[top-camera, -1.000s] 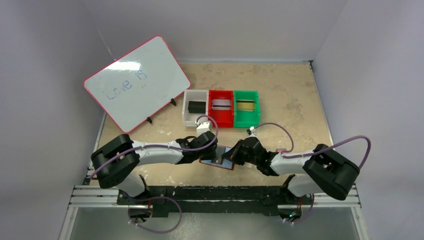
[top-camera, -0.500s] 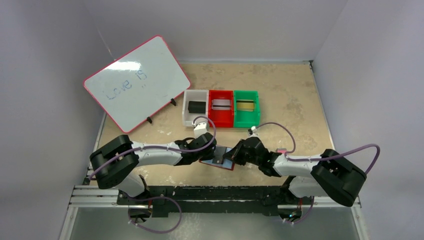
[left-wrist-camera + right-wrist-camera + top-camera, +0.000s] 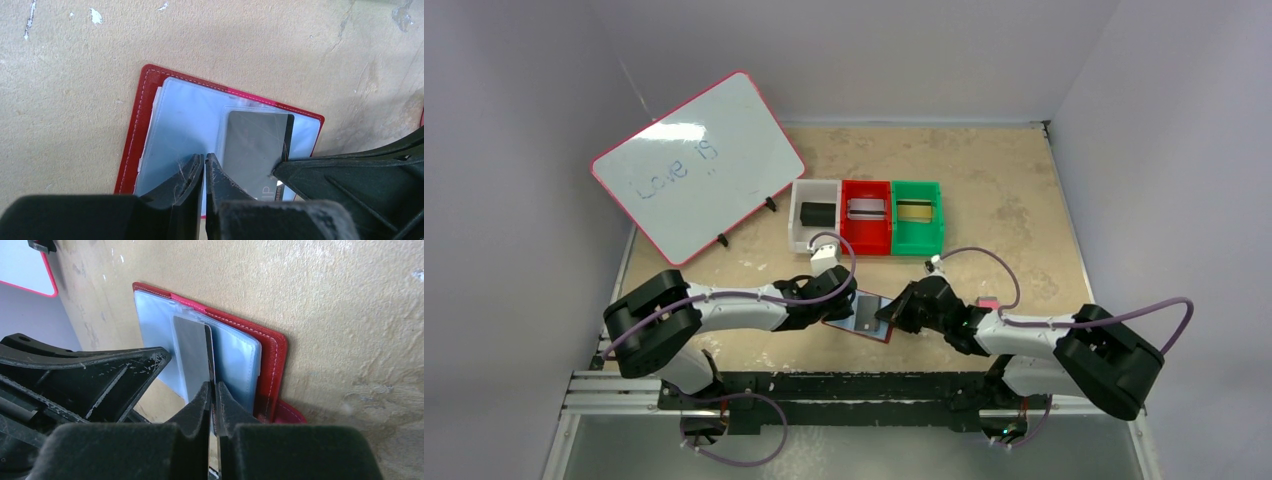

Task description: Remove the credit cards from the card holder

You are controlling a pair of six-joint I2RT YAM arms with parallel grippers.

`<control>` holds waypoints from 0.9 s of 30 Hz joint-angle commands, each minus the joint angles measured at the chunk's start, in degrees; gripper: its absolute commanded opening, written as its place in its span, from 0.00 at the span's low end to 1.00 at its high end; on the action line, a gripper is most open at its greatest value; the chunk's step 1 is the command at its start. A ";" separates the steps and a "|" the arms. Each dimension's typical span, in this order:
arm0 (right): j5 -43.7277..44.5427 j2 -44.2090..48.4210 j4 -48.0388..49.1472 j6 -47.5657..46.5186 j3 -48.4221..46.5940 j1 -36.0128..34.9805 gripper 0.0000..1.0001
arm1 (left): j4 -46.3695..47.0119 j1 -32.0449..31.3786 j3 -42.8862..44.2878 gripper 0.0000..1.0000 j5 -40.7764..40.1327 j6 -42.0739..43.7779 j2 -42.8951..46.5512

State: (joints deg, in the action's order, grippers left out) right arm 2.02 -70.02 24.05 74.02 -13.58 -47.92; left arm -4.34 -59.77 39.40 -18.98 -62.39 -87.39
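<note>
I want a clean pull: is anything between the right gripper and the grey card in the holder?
Nothing visible. The right gripper is shut on the grey card, which lies partly in a sleeve of the card holder. The left gripper sits beside the card.

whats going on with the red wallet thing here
Both arms are at the open card holder on the table. The right gripper is shut on the edge of a grey card sticking partway out of its pale blue sleeve. The left gripper, jaws nearly together, sits on the sleeve beside it, seemingly steadying it. Three cards already lie in the bins behind.
</note>
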 commanded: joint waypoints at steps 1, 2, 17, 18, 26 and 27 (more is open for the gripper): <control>1.92 0.67 -1.94 -0.29 1.43 0.29 0.05 | -4.85 0.27 -1.86 0.08 -2.62 1.39 0.58; 1.73 0.49 -1.26 -0.60 1.25 0.33 0.05 | -4.54 0.27 -1.87 0.10 -2.56 1.39 1.23; -1.61 -8.69 2.55 -3.17 -3.70 0.33 0.05 | 1.45 0.32 0.31 0.25 3.73 4.20 6.07; -1.47 -8.58 2.50 -2.98 -3.58 0.29 0.05 | 1.45 0.27 0.32 0.24 3.90 3.94 5.38; -1.25 -8.32 2.23 -2.56 -3.30 0.32 0.06 | -0.48 0.18 0.73 0.17 3.84 2.64 -0.70; -1.23 -8.17 2.16 -2.56 -3.35 0.29 0.06 | -0.69 0.11 0.65 0.17 3.61 2.63 -1.05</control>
State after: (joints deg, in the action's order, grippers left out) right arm -0.01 -77.76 28.64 72.05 -17.10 -47.86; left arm -4.86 -59.66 39.29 -15.49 -59.51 -86.43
